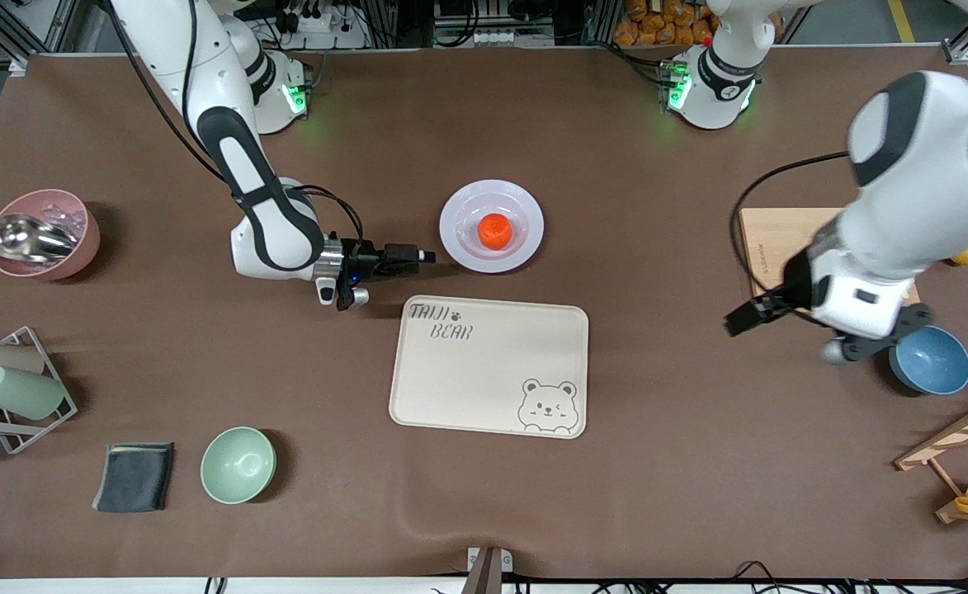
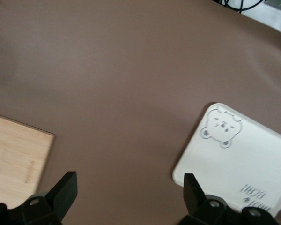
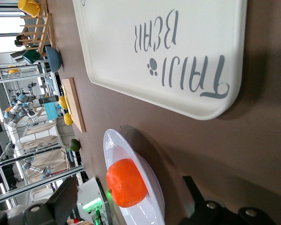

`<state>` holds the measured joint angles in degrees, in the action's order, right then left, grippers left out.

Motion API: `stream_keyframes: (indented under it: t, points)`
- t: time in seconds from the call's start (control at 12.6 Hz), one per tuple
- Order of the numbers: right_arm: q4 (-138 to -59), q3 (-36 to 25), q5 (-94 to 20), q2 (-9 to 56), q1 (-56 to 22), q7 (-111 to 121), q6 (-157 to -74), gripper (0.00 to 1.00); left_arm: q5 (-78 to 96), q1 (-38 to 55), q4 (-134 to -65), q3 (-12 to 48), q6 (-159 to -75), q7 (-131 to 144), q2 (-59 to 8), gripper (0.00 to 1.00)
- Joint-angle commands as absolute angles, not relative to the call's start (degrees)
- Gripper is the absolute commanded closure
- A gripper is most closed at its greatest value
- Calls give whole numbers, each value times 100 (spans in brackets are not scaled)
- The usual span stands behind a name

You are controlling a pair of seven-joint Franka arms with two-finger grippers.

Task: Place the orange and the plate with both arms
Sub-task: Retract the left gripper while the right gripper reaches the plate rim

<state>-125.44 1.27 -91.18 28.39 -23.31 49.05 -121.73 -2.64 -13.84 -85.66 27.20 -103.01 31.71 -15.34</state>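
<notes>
The orange [image 1: 496, 231] lies in the sunken centre of the pale plate [image 1: 459, 206], which stands on the brown table just farther from the front camera than the cream tray [image 1: 492, 371]. My right gripper [image 1: 426, 256] is low over the table beside the plate, at the rim on the right arm's end, open and empty. In the right wrist view the orange [image 3: 126, 183] and plate [image 3: 119, 140] show between the open fingers of the right gripper [image 3: 129, 180]. My left gripper [image 1: 735, 322] hangs open and empty over bare table toward the left arm's end, also seen as the left gripper [image 2: 129, 177].
Beside the left arm are a wooden board [image 1: 781, 239] and a blue bowl [image 1: 931, 360]. At the right arm's end stand a pink bowl with a scoop [image 1: 42, 233], a cup rack [image 1: 9, 388], a dark cloth [image 1: 134, 476] and a mint-green bowl [image 1: 238, 464].
</notes>
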Motion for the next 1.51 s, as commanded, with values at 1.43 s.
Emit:
stream_keyframes:
  t: [1.43]
  points:
    - [-12955, 105, -10440, 2777, -3234, 5432, -12630, 27, -17, -492, -8622, 589, -8895, 1178, -97, 0]
